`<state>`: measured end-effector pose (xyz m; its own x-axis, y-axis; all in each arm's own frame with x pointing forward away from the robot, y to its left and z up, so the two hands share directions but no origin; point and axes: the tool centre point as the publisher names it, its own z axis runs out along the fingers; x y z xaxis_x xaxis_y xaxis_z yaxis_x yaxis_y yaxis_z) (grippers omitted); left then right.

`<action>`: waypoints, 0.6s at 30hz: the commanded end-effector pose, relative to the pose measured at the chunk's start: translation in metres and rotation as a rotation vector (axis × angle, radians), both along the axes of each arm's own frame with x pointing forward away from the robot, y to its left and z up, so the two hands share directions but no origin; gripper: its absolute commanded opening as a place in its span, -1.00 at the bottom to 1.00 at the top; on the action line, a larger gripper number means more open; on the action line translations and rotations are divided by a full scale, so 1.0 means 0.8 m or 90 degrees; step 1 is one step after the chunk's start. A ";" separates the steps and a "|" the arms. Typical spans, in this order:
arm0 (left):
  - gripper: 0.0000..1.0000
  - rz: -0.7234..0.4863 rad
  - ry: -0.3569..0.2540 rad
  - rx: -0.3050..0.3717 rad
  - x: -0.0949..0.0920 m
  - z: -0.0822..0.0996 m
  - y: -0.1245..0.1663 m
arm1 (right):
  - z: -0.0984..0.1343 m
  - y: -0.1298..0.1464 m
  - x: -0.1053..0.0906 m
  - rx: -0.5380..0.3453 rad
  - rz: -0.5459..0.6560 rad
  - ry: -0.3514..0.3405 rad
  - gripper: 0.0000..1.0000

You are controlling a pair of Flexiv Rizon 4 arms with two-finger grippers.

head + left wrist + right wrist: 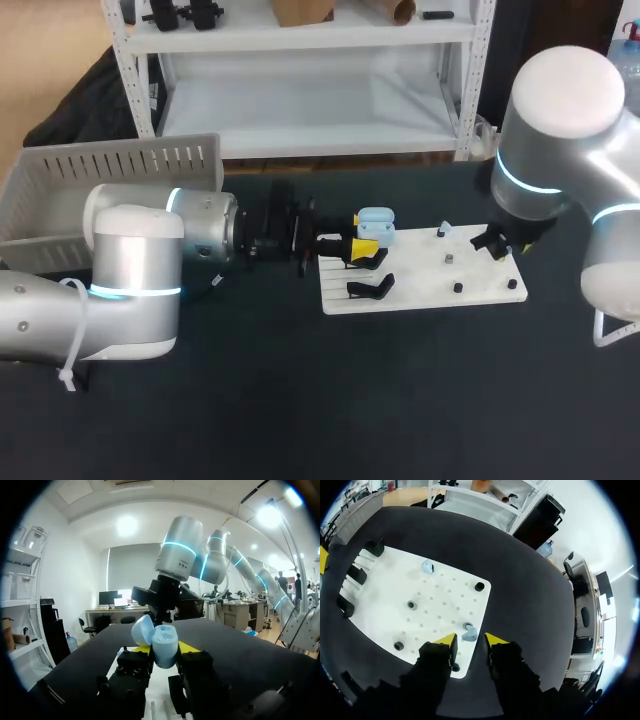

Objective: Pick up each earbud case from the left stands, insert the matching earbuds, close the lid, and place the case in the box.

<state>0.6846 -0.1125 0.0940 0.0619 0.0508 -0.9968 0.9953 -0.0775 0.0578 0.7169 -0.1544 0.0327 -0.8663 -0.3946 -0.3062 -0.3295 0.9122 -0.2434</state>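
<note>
while its lid stands open for loading, the pale blue earbud case (164,647) is clamped upright in the left fingers (141,649) over the left edge of the white board (420,290), just beyond an empty black stand (370,288); near the board's far right corner the right fingers (446,640) are apart, a blue earbud (469,633) just ahead between them, probably lined up for a pinch; the grey box (110,180) waits at the far left corner of the desk (300,400)
</note>
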 end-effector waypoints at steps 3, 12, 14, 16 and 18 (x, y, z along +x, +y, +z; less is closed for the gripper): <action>-1.00 -0.001 0.000 0.000 0.001 -0.001 0.000 | -0.005 -0.001 0.001 -0.004 -0.010 -0.013 -0.31; -1.00 -0.001 0.000 0.000 0.001 -0.001 0.000 | -0.009 -0.003 0.003 -0.009 -0.021 -0.019 -0.40; -1.00 -0.001 0.000 0.000 0.001 -0.001 0.000 | -0.009 -0.003 0.003 -0.005 -0.023 -0.020 -0.40; -1.00 -0.001 0.000 0.000 0.001 -0.001 0.000 | -0.010 -0.002 0.004 -0.003 -0.025 -0.020 -0.38; -1.00 -0.001 0.000 0.000 0.001 -0.001 0.000 | -0.011 -0.001 0.004 -0.001 -0.026 -0.019 -0.36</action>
